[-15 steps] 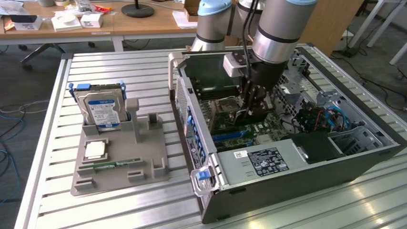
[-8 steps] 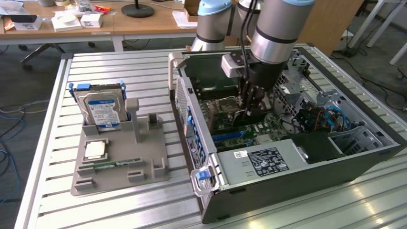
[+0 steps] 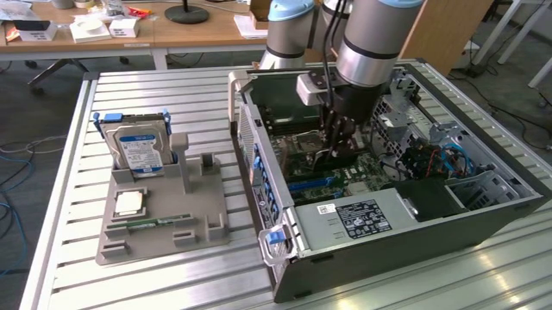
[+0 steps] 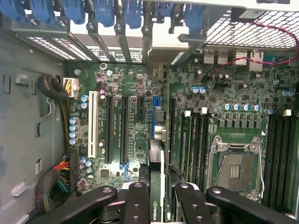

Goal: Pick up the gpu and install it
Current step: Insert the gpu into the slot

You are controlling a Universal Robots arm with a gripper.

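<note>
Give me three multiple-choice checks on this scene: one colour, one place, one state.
1. The rails on the hard drive standing in the grey fixture are: A red; B blue; C yellow.
2. The gpu is: A in the grey fixture; B beside the hard drive; C in the gripper, over the motherboard.
3. The computer case is: A open; B closed; C covered by a cloth.
Answers: B, blue strips flank the drive; C, the fingers clamp the card in the wrist view; A, its interior is exposed.

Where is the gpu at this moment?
In the wrist view the gpu stands edge-on, clamped in the gripper, over the expansion slots inside the open computer case on the exterior view's right.
</note>
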